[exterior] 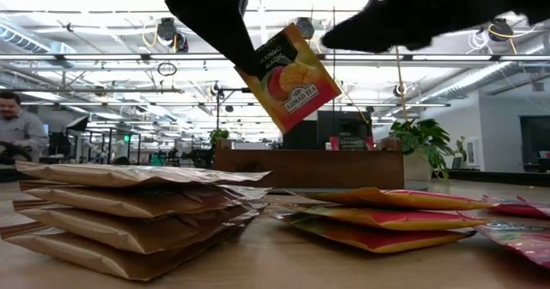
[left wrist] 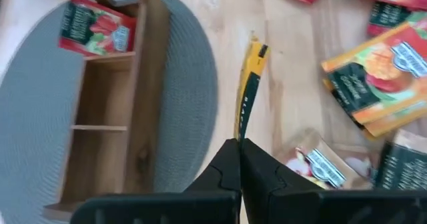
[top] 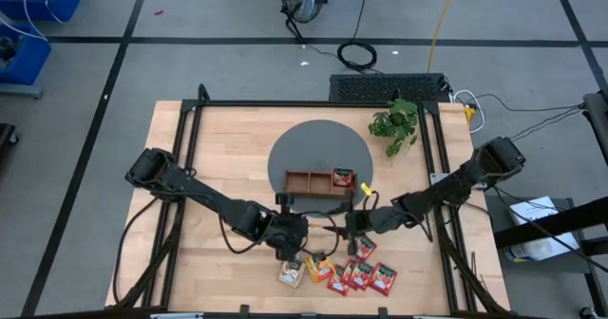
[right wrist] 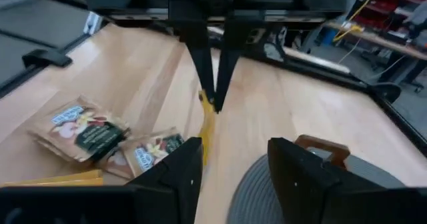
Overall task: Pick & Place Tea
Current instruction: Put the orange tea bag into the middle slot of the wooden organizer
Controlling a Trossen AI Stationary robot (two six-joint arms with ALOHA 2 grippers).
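**A:** Low view first: where is the flat, square orange-yellow paper tea sachet (exterior: 288, 78)?

**B:** In the air, clear of the desk (top: 218, 148). It hangs tilted and is pinched by one upper corner. The left hand (left wrist: 240, 144) is shut tight on it, and nothing else touches it.

**A:** And the other arm?

**B:** The right hand (right wrist: 230, 151) faces the left hand, just beside the sachet. Its fingers are partly open and hold nothing.

**A:** Which way is the target from the grip?

**B:** The brown three-compartment wooden tray (top: 304, 180) sits on the grey round woven mat (top: 318, 139), toward the back of the desk from both hands and near them. Its long axis runs across the desk from left to right. A red sachet (top: 342, 178) stands in the compartment at the robot's right end. The middle and left compartments look bare.

**A:** So what does the move turn on?

**B:** As I judge it, on direction and alignment. The left wrist view shows the held sachet edge-on, pointing roughly along the tray's length, with the tray off to one side. The left hand would need to pass it to the right hand, which would carry it over a bare compartment and get the thin edge to drop between the dividers.

**A:** And the rest of the tea?

**B:** The other loose sachets (top: 361, 276) lie at the front of the desk, on the opposite side of the hands from the tray.
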